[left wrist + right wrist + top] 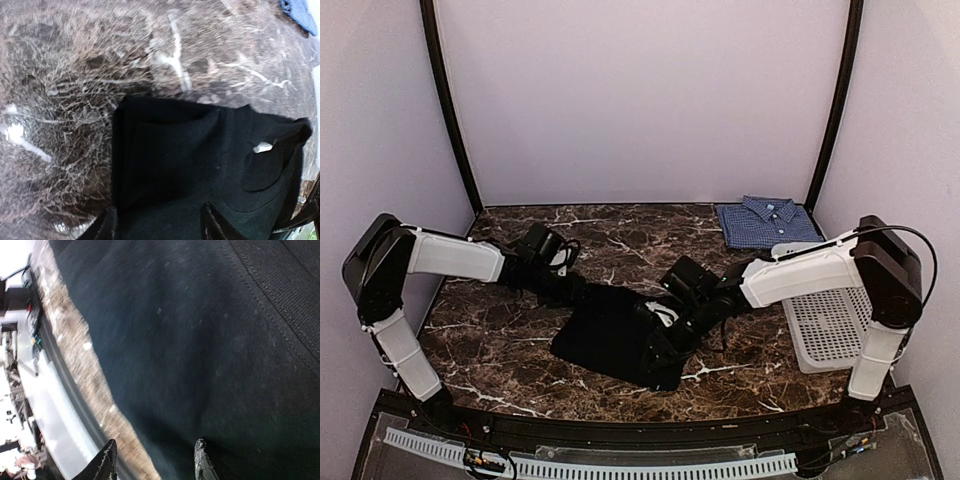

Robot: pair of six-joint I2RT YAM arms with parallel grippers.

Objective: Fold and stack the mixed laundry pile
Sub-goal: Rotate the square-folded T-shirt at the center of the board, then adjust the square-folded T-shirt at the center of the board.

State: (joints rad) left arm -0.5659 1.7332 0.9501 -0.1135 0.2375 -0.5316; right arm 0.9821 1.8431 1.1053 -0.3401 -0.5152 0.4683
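The dark marbled tabletop [510, 340] carries the black garment [610, 335], which lies folded around the middle, toward the near edge. The white perforated basket [830, 325] sits at the right edge. The folded blue-and-white check shirt [765, 222] lies in the far right corner, beyond the basket. The left jaws stand spread wide over the garment's far left corner. The right jaws are likewise parted above its near right edge, with nothing clamped between them.
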